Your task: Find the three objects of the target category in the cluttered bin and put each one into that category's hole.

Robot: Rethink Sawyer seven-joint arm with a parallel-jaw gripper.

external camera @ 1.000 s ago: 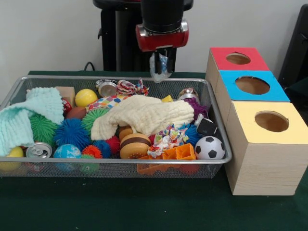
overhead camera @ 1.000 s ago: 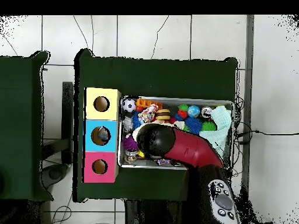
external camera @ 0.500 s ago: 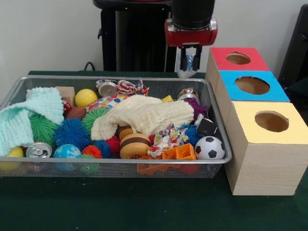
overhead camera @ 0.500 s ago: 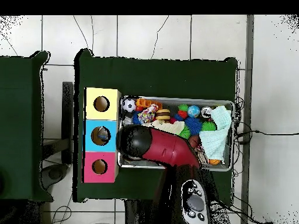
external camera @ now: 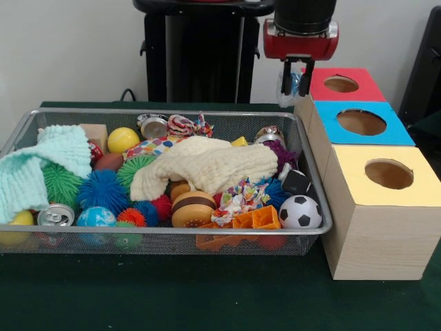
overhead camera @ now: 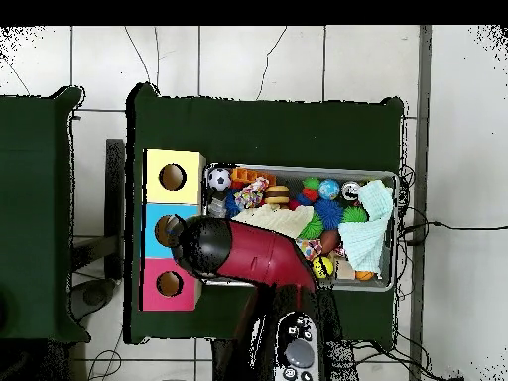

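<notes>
Carry almost over — the gripper has swung off the bin toward the boxes.
Fingers clamped on a crumpled clear-blue object, hanging just beside the red box — release likely next.

Arm reaches down from above, wrist vertical. Gripper points straight down, fingers closed on a small crumpled clear item. Overhead: arm extends diagonally from base.

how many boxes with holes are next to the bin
3, in a row beside the bin: red box farthest back, blue box in the middle, yellow box nearest the camera.
</notes>
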